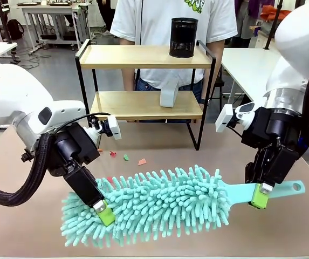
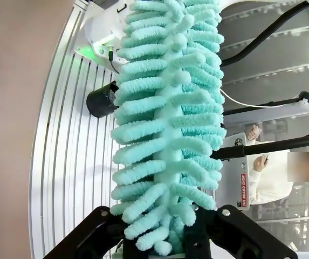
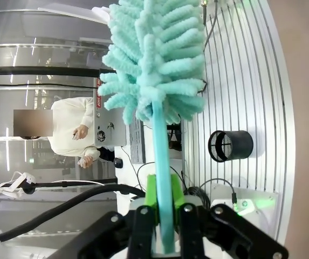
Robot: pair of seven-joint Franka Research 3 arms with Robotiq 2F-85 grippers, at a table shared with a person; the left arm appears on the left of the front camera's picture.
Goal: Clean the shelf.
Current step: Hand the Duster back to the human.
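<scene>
From my station I see both arms on one tool: a teal chenille duster [image 1: 154, 208] held up over the near part of the brown table [image 1: 283, 232]. My left gripper [image 1: 104, 214] is buried in the fluffy end, and the left wrist view shows its fingers [image 2: 197, 237] pinched shut on the tufts. My right gripper [image 1: 260, 195] has its green pads [image 3: 152, 197] pressed against either side of the flat teal handle [image 1: 262, 189], so it is clamped on the duster's handle (the hanging-hole end pokes out past the fingers).

The shelf [image 1: 143, 56] stands at the far side of the table, right in front of the person [image 1: 159, 21], well apart from both grippers. A black mesh cup [image 1: 183, 37] sits on its top board toward the right, and a pale curved object [image 1: 169, 93], which I can't quite identify from here, stands on the lower board.

A few small red and green scraps [image 1: 126, 157] lie on the table between the shelf and the duster.
</scene>
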